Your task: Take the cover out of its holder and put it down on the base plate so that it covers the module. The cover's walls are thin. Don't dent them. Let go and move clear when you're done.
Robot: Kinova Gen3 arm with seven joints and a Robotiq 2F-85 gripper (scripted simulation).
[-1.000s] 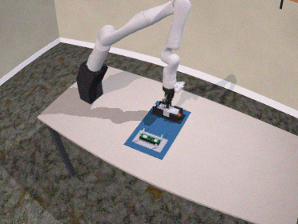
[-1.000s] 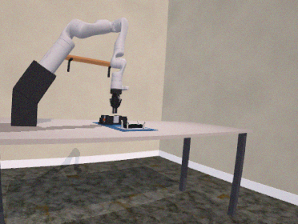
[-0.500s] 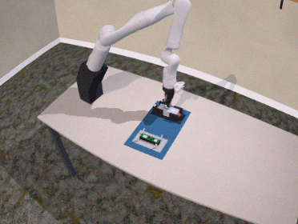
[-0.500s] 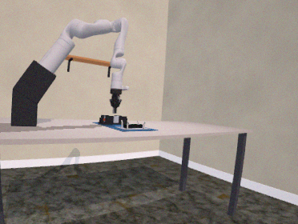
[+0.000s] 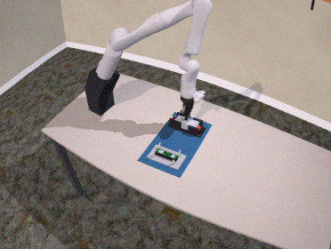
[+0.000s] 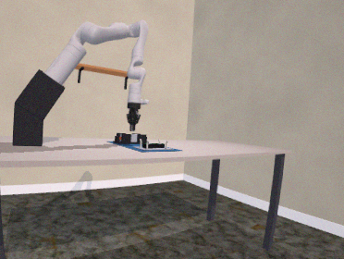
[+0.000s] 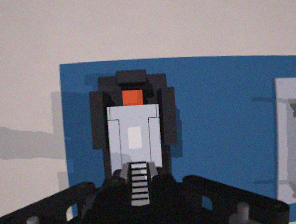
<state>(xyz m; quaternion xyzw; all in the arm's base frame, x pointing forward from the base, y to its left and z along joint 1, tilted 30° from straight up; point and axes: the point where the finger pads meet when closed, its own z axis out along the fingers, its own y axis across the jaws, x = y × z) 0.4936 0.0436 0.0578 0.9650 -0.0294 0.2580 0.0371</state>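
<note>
The light grey cover (image 5: 187, 122) lies in its black holder (image 5: 192, 128) at the far end of the blue mat (image 5: 175, 144). In the wrist view the cover (image 7: 135, 136) sits framed by the holder (image 7: 167, 117), with an orange part (image 7: 132, 97) at its far end. The white base plate (image 5: 167, 156) with the green module (image 5: 166, 154) lies at the mat's near end. My gripper (image 5: 184, 111) hangs straight above the holder's middle, fingertips just over the cover. Its fingers are nearly together with nothing between them. From the side the gripper (image 6: 132, 127) stands slightly above the holder (image 6: 130, 138).
The arm's black pedestal (image 5: 101, 91) stands at the table's far left corner. The base plate's edge shows at the right of the wrist view (image 7: 286, 142). A wooden rail (image 6: 102, 70) hangs on the wall behind the arm.
</note>
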